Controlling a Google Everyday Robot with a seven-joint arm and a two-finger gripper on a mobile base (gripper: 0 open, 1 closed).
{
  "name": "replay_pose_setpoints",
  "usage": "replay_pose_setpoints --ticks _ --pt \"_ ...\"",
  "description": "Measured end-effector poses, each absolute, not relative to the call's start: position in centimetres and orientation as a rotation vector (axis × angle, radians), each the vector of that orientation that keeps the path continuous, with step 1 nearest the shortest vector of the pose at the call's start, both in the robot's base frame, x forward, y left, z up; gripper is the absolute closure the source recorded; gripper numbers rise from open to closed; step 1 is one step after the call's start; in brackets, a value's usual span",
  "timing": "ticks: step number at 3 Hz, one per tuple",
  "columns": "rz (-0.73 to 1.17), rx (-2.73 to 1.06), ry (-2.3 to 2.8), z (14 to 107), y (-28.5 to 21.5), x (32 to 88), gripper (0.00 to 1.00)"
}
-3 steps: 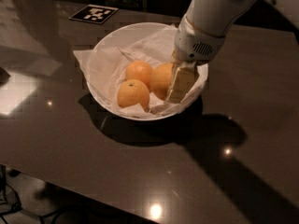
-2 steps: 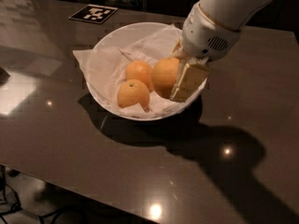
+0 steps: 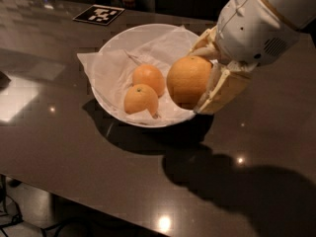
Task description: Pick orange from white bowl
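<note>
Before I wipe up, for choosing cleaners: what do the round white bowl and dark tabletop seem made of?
Round white bowl: likely glazed ceramic, smooth rim. Dark tabletop: polished stone or laminate, mirroring lights. The gripper, at the bowl's right rim, holds the plain orange.

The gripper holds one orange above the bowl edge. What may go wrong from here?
The round orange is clamped by the gripper over the white bowl, at its right rim; if it slips, it may roll off the table. The lower finger is close to that rim and may knock the bowl.
</note>
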State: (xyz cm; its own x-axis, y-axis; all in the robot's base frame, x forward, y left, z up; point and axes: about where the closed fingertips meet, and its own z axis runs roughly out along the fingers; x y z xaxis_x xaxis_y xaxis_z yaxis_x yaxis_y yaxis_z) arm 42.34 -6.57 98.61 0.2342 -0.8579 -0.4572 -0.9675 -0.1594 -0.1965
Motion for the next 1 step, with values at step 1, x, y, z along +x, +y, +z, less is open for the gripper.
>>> replay_pose_setpoints --ticks 1 --pt "0.329 -2.074 1.658 98.73 -6.51 42.29 1.0"
